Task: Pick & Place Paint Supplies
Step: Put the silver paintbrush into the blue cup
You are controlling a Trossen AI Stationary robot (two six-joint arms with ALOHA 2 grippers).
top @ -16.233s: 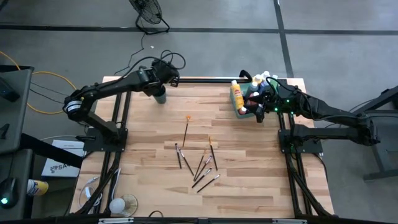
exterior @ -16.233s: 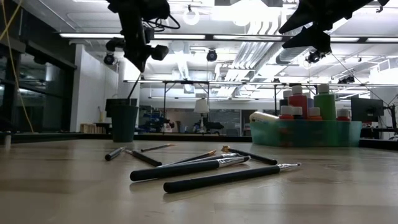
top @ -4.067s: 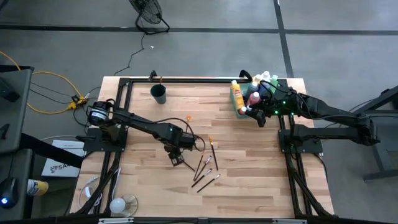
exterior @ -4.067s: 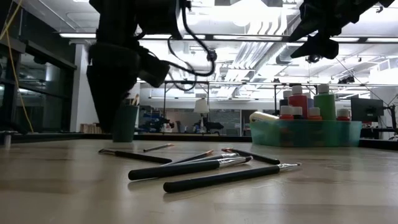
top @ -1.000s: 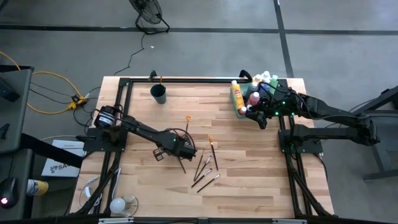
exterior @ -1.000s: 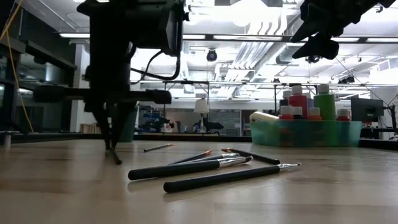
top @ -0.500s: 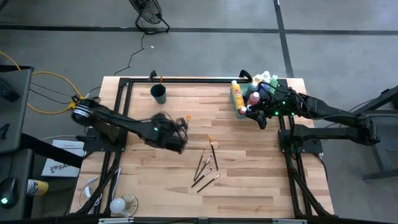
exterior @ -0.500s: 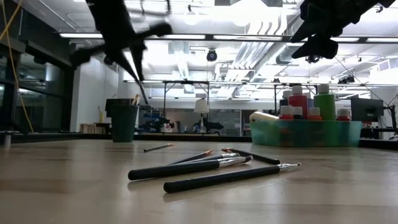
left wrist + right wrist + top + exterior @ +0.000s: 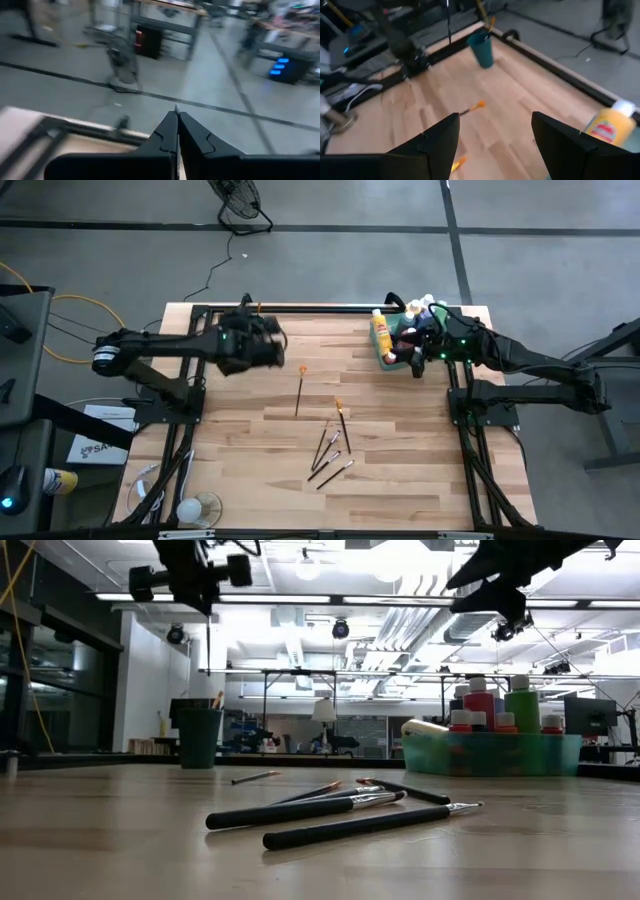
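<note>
Left gripper [image 9: 265, 345] blurred, raised near teal cup [image 9: 256, 330]; fingers pressed together on thin paintbrush [image 9: 208, 640]. Right gripper [image 9: 418, 358] spread wide over green tray [image 9: 386, 360]. Remaining paintbrushes [image 9: 330, 448] mid-table.

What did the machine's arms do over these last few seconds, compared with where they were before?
The left gripper came down to the brushes at mid-table, closed on one, and swung it up to the dark cup; it now hangs above the cup with fingers pressed together. Two brushes fewer lie on the table. The right gripper stayed open over the green tray of paint bottles.
</note>
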